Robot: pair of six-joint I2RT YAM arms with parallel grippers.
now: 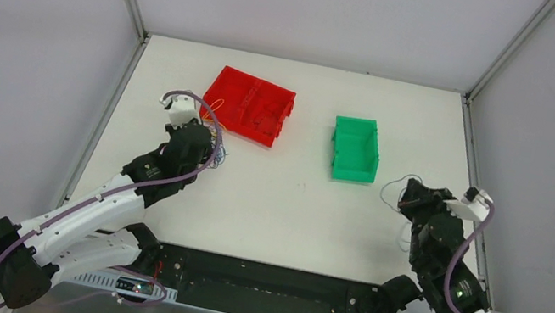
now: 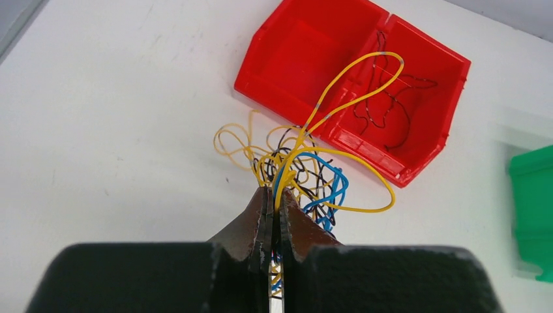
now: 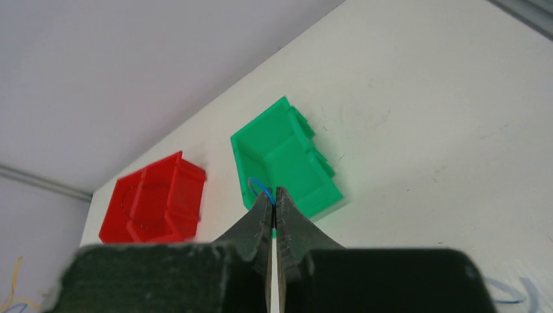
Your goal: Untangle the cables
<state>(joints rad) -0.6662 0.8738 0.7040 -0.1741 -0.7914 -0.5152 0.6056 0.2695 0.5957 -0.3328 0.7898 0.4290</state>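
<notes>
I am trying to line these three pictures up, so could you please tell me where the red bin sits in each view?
Top external: the red bin lies left of centre, in the upper half.
Left wrist: it fills the upper right of centre.
Right wrist: it is at the left, below mid-height.
Shared landmark: the green bin, to the red bin's right in every view.

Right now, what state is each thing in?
Left jaws: shut on the tangle of thin yellow, blue and dark cables.
Right jaws: shut on one thin blue cable.
Red plastic two-compartment bin: upright, a dark wire lying in one compartment.
Green plastic bin: upright, open side up.
</notes>
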